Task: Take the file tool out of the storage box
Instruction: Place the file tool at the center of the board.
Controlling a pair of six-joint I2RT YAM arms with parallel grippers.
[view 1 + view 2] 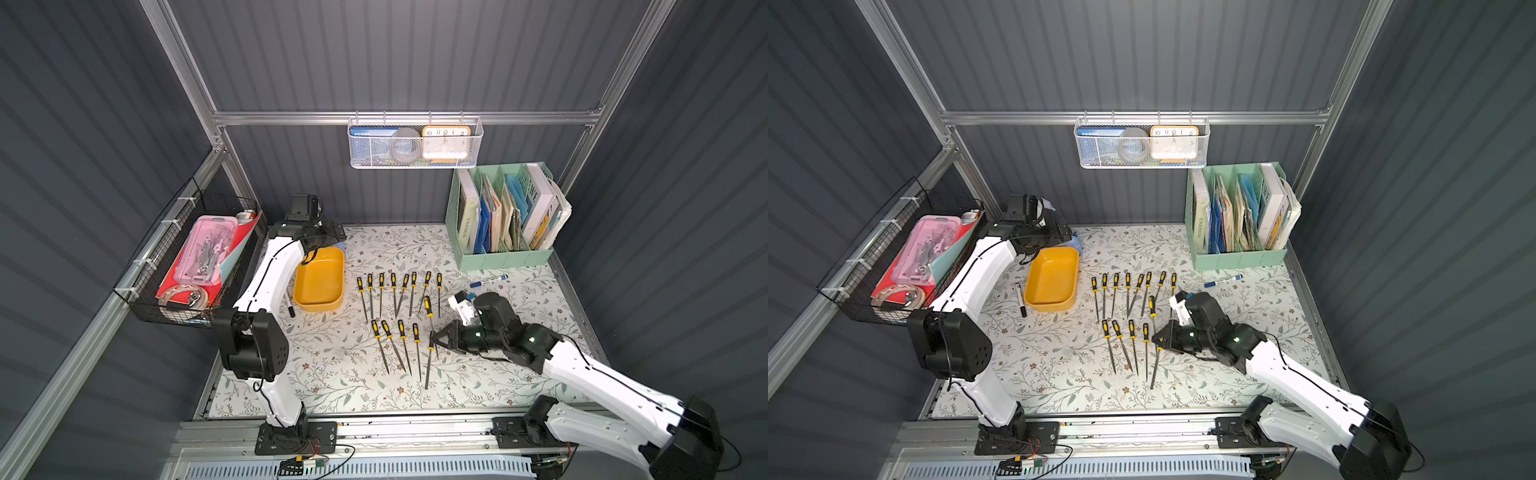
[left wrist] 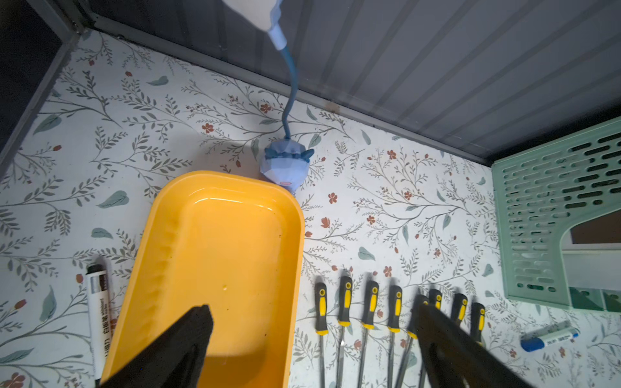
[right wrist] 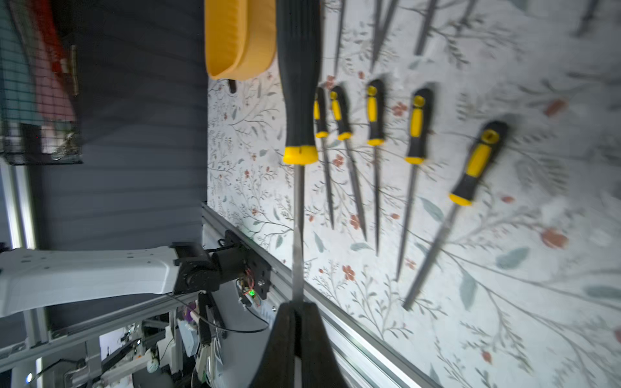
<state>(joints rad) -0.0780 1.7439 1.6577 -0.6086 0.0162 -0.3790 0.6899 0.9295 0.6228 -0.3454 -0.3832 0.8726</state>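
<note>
One file [image 3: 299, 100] is in your right gripper [image 3: 295, 307], which is clamped on the steel blade; the handle points toward the back wall. In the right wrist view the held handle looms far larger than the others, so the file is above the table [image 1: 332, 365], not lying on it. In both top views its handle [image 1: 428, 306] shows between the two rows of laid-out files, well apart from the box [image 1: 320, 282].

You will find the box at the back left of the table, just beside the left arm. What shows of its floor [image 2: 228, 255] is bare yellow.

Your left gripper [image 2: 312, 314] hangs over the far end of the box. Its jaws stand wide apart and grip nothing.

Laid out to the right of the box:
- back row [image 1: 399, 286]: eight files, handles toward the back wall.
- front row [image 1: 395, 332]: five files, the rightmost tilted and partly under the right gripper.

A black marker [image 2: 97, 302] lies just beside the box's left wall. A blue marker [image 1: 488, 281] lies near the green organiser [image 1: 498, 257] at the back right.
</note>
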